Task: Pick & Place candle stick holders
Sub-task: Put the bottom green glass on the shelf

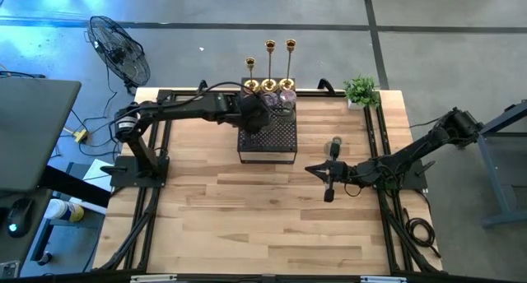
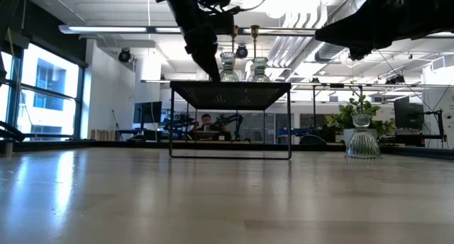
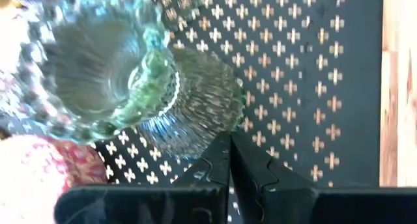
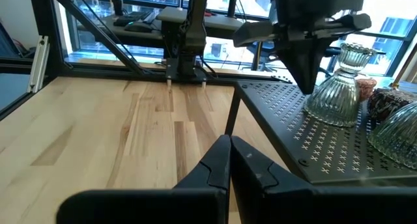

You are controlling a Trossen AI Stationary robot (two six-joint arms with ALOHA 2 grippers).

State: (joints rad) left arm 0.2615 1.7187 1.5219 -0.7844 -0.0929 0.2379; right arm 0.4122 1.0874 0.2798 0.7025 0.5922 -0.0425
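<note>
Three gold candlesticks (image 1: 270,65) stand upright at the far end of the black mesh stand (image 1: 268,143). Glass cups (image 1: 286,92) sit beside them on the mesh. A pale green cup (image 3: 98,61) with a ribbed flared foot stands upright on the stand, next to a pink cup (image 3: 39,172). My left gripper (image 3: 229,136) is shut, its tips right at that foot. Another clear cup (image 1: 335,145) rests on the table to the right of the stand. Near it my right gripper (image 1: 311,169) waits shut above the table, holding nothing. My left gripper comes slanting down from above with shut fingers, whose tips (image 4: 306,87) stand at the edge of the pale green cup's ribbed foot (image 3: 208,113). I cannot tell whether they touch it. The cup stands upright on the mesh.
A small potted plant (image 1: 361,90) stands at the table's far right corner. A fan (image 1: 119,48) stands off the table at the far left. Bare wood (image 1: 247,217) stretches from the stand to the near edge. Black frame rails (image 1: 156,151) run along both sides.
</note>
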